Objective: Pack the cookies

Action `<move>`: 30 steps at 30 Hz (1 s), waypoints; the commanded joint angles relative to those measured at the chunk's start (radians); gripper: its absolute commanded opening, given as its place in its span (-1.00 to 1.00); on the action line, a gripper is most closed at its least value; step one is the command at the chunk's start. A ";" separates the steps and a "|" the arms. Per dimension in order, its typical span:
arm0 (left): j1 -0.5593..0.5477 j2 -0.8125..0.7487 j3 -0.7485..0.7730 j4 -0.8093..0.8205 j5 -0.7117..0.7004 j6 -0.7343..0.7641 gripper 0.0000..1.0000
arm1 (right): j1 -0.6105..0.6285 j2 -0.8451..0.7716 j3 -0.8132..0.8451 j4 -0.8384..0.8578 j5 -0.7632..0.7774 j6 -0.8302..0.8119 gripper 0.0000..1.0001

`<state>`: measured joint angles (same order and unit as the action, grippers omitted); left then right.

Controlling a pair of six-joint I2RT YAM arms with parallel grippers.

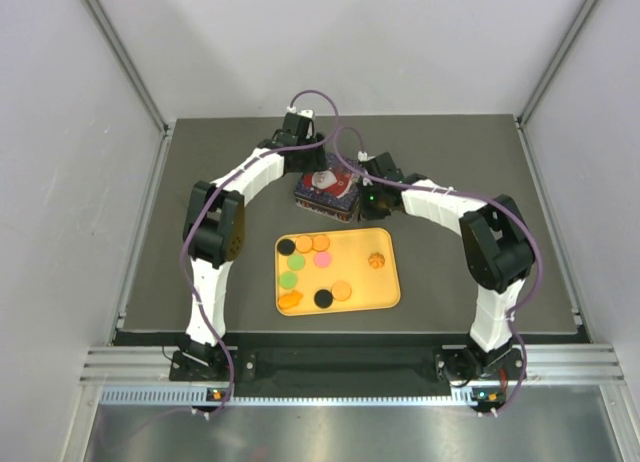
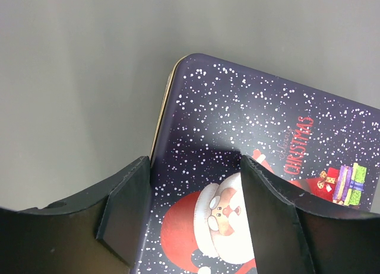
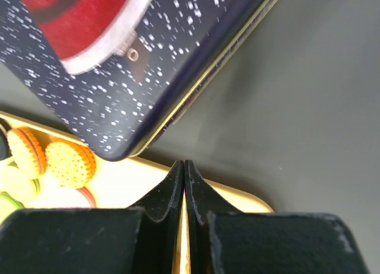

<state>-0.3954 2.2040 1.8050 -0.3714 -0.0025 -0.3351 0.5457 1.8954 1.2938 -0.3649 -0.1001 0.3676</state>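
Dark grey matte table, carrying everything. Yellow rounded plastic tray near the arms, bearing loose round cookies in orange, green, pink and black, none seen packed. Navy Christmas tin with Santa lid just beyond the tray, lid on, so cookies cannot yet enter or are already sealed out. Left gripper over the lid's corner, jaws spread, likely placed for lifting it. Right gripper beside the tin's edge, fingers pressed together, empty.

You see the lidded Santa tin just behind the yellow tray, where the cookies lie loose.
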 commanded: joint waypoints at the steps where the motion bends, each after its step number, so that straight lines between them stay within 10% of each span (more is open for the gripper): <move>1: -0.005 0.080 -0.032 -0.175 -0.024 0.030 0.32 | 0.007 -0.064 0.051 0.046 0.023 -0.013 -1.00; 14: -0.005 0.085 -0.033 -0.178 -0.025 0.031 0.32 | 0.019 -0.042 0.318 -0.078 0.048 -0.030 -1.00; 30: -0.003 0.085 -0.033 -0.178 -0.025 0.034 0.32 | 0.037 0.037 0.087 0.050 0.043 -0.010 -1.00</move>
<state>-0.3954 2.2047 1.8050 -0.3717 0.0010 -0.3378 0.5686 1.9194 1.4136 -0.2859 -0.0792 0.3618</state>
